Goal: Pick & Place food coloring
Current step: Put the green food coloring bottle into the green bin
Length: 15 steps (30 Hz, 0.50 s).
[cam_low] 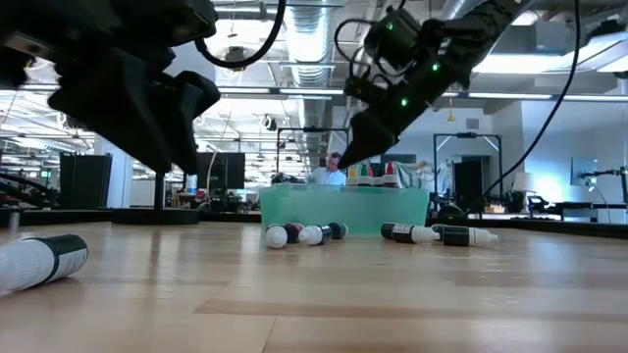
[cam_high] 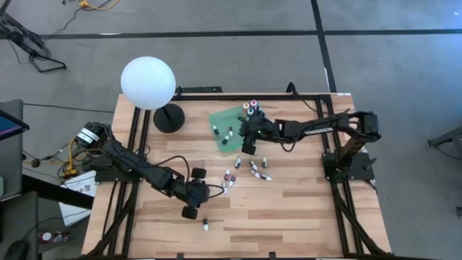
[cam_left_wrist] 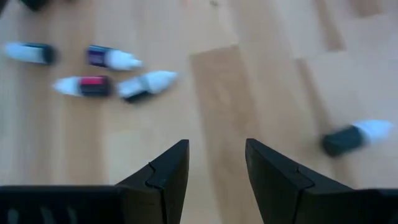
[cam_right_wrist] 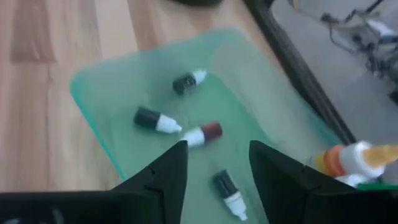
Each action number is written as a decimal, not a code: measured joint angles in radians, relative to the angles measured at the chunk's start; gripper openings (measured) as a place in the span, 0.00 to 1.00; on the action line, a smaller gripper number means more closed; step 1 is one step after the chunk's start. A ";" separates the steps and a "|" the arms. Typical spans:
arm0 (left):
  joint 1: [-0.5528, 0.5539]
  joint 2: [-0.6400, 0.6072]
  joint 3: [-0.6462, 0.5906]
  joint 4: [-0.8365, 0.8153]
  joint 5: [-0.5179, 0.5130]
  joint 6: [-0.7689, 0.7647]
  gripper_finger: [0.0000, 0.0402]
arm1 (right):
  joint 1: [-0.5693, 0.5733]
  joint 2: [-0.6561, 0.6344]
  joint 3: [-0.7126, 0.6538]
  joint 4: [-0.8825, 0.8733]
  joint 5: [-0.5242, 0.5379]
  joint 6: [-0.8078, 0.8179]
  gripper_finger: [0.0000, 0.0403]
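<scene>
The food coloring bottles are spread out. Several lie in the flat green tray (cam_right_wrist: 118, 87), such as a dark one (cam_right_wrist: 155, 119) and a red one (cam_right_wrist: 204, 132). A few stand at its corner (cam_high: 250, 108). More lie on the wood near the tray (cam_high: 256, 170) and ahead of my left gripper (cam_left_wrist: 112, 58), and one lies alone (cam_high: 206, 225). My right gripper (cam_right_wrist: 217, 146) hovers open over the tray (cam_high: 231, 119). My left gripper (cam_left_wrist: 216, 146) hangs open above bare wood, short of the loose bottles.
A white globe lamp (cam_high: 148, 81) on a black base stands at the table's far left. Black frame rails run along the table's edges (cam_high: 339, 209). Bare wood stretches across the near half (cam_high: 289, 224). One bottle lies close to the low camera (cam_low: 39, 260).
</scene>
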 joint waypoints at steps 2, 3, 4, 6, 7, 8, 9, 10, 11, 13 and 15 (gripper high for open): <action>-0.001 0.000 0.000 0.001 0.069 0.000 0.38 | 0.015 -0.024 0.001 0.001 0.002 -0.012 0.43; -0.001 0.000 0.000 0.003 0.108 -0.002 0.38 | 0.024 -0.036 0.001 0.001 0.001 -0.018 0.43; -0.001 0.000 0.000 0.003 0.143 -0.008 0.38 | 0.036 -0.046 0.001 0.003 0.001 -0.027 0.44; -0.002 0.000 0.000 0.008 0.204 -0.026 0.38 | 0.059 -0.072 0.001 -0.004 0.001 -0.035 0.44; -0.004 0.000 0.000 0.013 0.229 -0.034 0.38 | 0.072 -0.083 0.001 -0.004 0.000 -0.037 0.44; -0.008 0.000 0.000 0.017 0.252 -0.040 0.38 | 0.086 -0.092 0.002 -0.004 0.000 -0.040 0.44; -0.013 0.000 0.000 0.023 0.269 -0.042 0.38 | 0.099 -0.101 0.002 -0.015 0.001 -0.040 0.44; -0.019 0.000 0.000 0.032 0.283 -0.042 0.38 | 0.114 -0.107 0.001 -0.027 0.001 -0.039 0.43; -0.028 0.000 0.000 0.049 0.290 -0.042 0.38 | 0.129 -0.112 0.001 -0.032 0.001 -0.039 0.43; -0.048 0.000 0.000 0.085 0.286 -0.033 0.38 | 0.158 -0.124 0.001 -0.056 0.001 -0.036 0.42; -0.068 0.010 0.000 0.133 0.268 -0.006 0.38 | 0.189 -0.131 0.001 -0.075 0.002 -0.019 0.42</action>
